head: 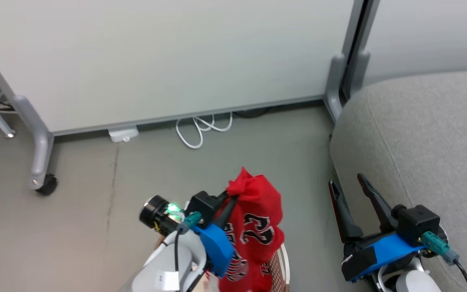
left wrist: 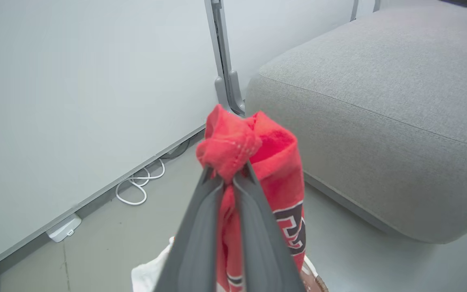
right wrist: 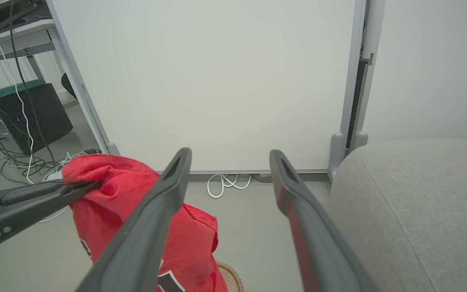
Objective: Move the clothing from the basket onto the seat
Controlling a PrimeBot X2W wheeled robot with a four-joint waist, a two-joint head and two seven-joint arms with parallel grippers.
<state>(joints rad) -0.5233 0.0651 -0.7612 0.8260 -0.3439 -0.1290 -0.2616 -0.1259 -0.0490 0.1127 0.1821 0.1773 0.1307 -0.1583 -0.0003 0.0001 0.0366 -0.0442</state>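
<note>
— Left gripper (head: 229, 197) first: what does it have?

— Its two dark fingers are pinched almost together on a bunched fold of the red jersey (head: 258, 219). A knot of cloth sticks out past the fingertips. The rest of the jersey hangs below and to the right of the gripper, with the white-and-black 23 turned towards the head camera.

— And the basket?

— The basket (head: 279, 267) sits under the hanging cloth, with its perforated cream wall and brown rim just right of the jersey's lower part. In the left wrist view some white fabric (left wrist: 148, 271) shows beneath the fingers. I cannot tell whether the jersey's hem is clear of the rim.

— The right gripper?

— The right gripper (head: 347, 180) is spread wide with nothing between its fingers. It hovers to the right of the jersey, over the floor just beside the seat's left edge.

— Where is the seat?

— The grey seat (head: 420, 134) is at the far right, its rounded left corner nearest the grippers and well apart from the jersey.

— What else is around?

— From the left: a grey partition leg on a black caster (head: 47, 184), a small white box (head: 123, 134), then a looped white cable (head: 201, 127) on the floor at the foot of the pale panel (head: 156, 61), then a grey post (head: 335, 89) by the seat's back corner. Between the jersey and the seat are a strip of floor and the right gripper.
</note>
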